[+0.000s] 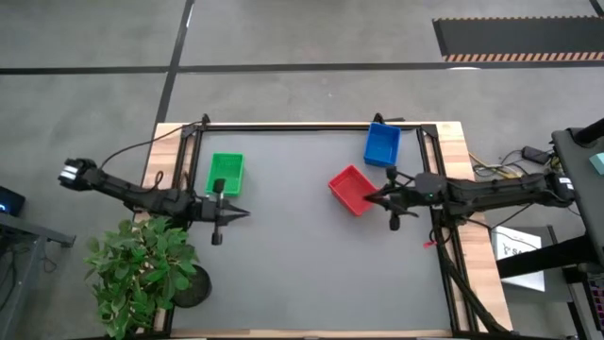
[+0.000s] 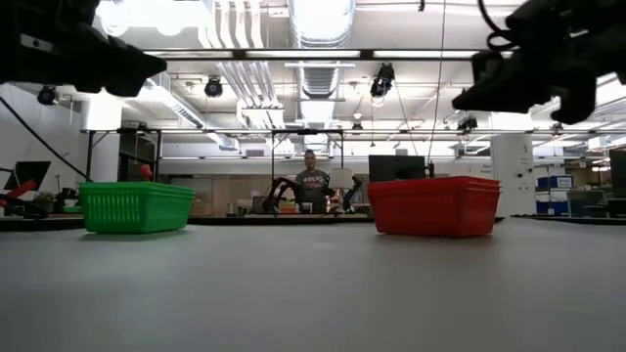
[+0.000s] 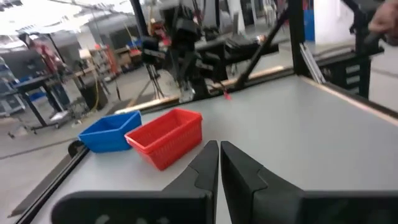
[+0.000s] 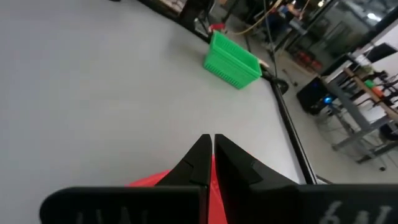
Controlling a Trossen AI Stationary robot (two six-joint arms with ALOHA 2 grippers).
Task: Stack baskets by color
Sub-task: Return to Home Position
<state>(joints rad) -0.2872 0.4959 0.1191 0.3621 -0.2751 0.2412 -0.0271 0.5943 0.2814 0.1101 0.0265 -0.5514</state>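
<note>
Clock is read on the high view, 12 = far edge of the table (image 1: 311, 274).

The baskets show as three one-colour piles, well apart. The green pile (image 1: 225, 176) is at approx 10. The blue pile (image 1: 381, 144) is at approx 1. The red pile (image 1: 352, 190) sits at 7 o'clock from blue, turned askew. No loose basket shows anywhere, so sorting looks done to me, and that'd explain why neither arm carries anything.

The left gripper (image 1: 243, 213) hangs near green's 5 o'clock corner, not touching it, and points toward 3. In the left wrist view its fingers (image 3: 205, 163) are together w/ only a hairline between them and nothing inside.

The right gripper (image 1: 370, 198) is at red's 4 o'clock side, pointing toward 9. Red plastic shows right under its tips in the right wrist view, but it's well above that pile. Its fingers are pressed together and empty too. My read: both arms are clear to pull back w/o snagging, but watch the right one, since it's closest to a rim.

What you can't settle:
- How many baskets are in each pile. Top-down each reads as one, and the low view doesn't resolve layers.
- Blue is missing from the low view, prob. hidden behind red.
- Both grippers there are cut off at the top edge.

A person (image 2: 313, 186) stands far behind the table.
</note>
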